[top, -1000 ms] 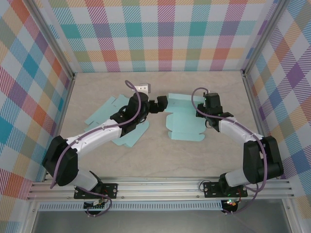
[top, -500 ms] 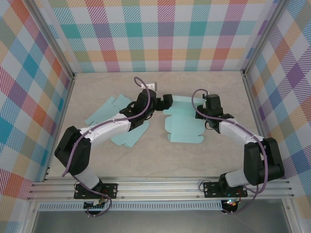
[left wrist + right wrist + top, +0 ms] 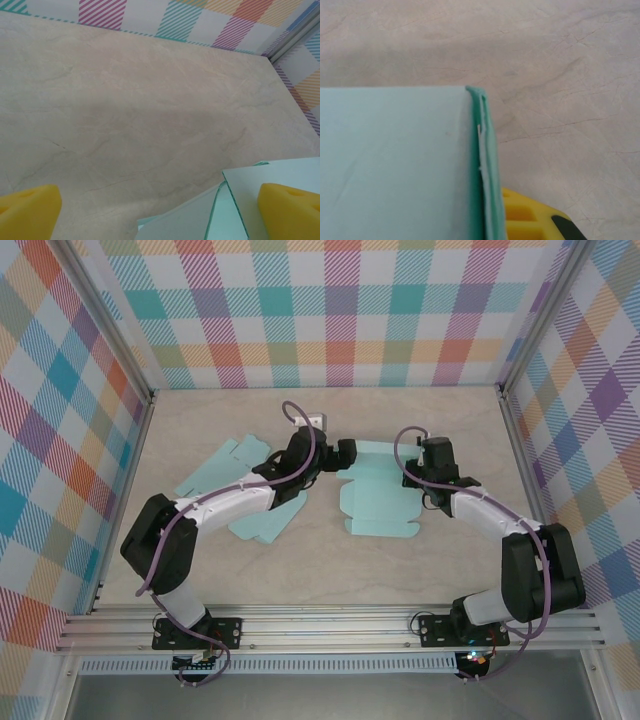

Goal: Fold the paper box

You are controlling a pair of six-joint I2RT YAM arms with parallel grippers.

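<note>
The left arm has swung in across the table (image 3: 400,570), and the left gripper (image 3: 342,454) now hangs wide open at the far left corner of the paper box (image 3: 385,502). Its yellow fingertips (image 3: 287,210) straddle a raised flap (image 3: 185,220). The right gripper (image 3: 420,478) hasn't budged: it is clamped on the box's right edge, a folded lip pinched above its finger (image 3: 527,217), though how firmly is hard to say. The spare blank (image 3: 215,470) lies flat, left behind. One side is anchored, and the other looks ready to take that flap.
</note>
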